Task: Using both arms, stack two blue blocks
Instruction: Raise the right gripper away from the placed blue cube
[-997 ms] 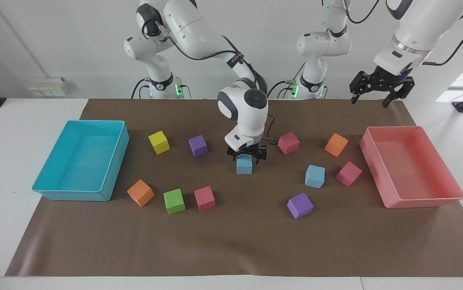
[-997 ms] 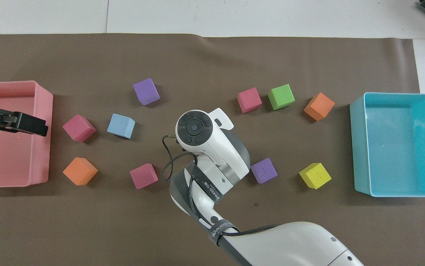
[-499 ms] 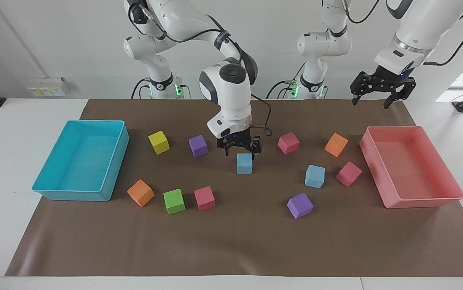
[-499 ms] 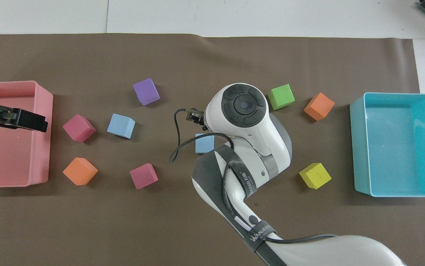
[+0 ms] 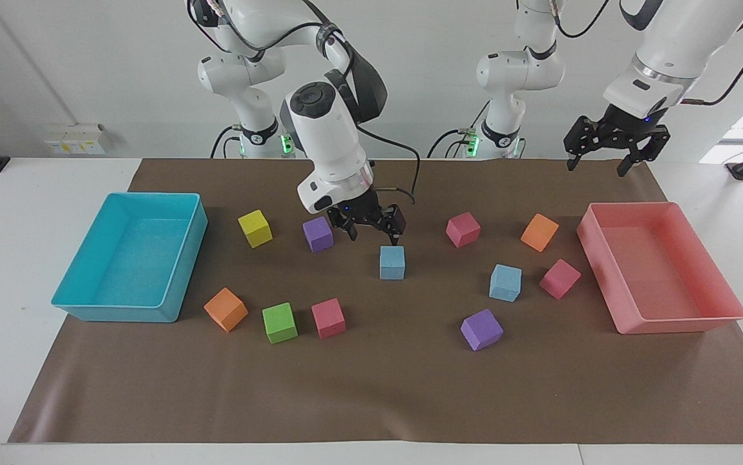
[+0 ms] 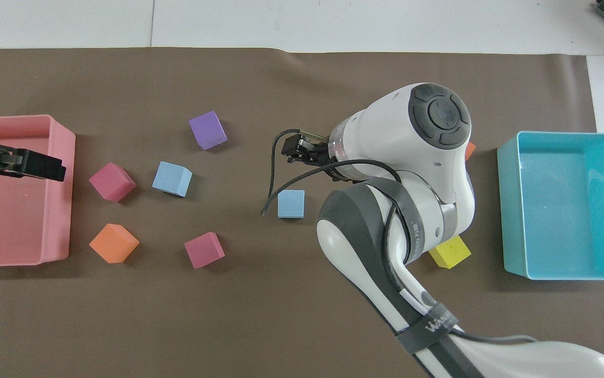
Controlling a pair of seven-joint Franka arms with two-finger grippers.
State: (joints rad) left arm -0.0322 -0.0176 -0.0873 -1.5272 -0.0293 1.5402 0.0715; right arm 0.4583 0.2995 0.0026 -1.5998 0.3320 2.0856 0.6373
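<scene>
One blue block (image 5: 392, 262) (image 6: 291, 203) sits on the brown mat near the table's middle. The other blue block (image 5: 506, 283) (image 6: 172, 178) lies toward the left arm's end, beside a pink cube (image 5: 559, 278). My right gripper (image 5: 375, 232) (image 6: 295, 151) hangs open and empty above the mat, between a purple cube (image 5: 318, 233) and the middle blue block, touching neither. My left gripper (image 5: 596, 165) (image 6: 44, 169) waits open and high over the pink tray's (image 5: 669, 325) end of the table.
A turquoise tray (image 5: 87, 311) stands at the right arm's end. Yellow (image 5: 255, 228), orange (image 5: 225, 309), green (image 5: 280, 322) and pink (image 5: 328, 318) cubes lie near it. A purple (image 5: 481, 329), a pink (image 5: 462, 228) and an orange cube (image 5: 539, 232) lie around the second blue block.
My right gripper rose from around the middle blue block and swung toward the right arm's end. The block stayed where it was. The left gripper barely moved.
</scene>
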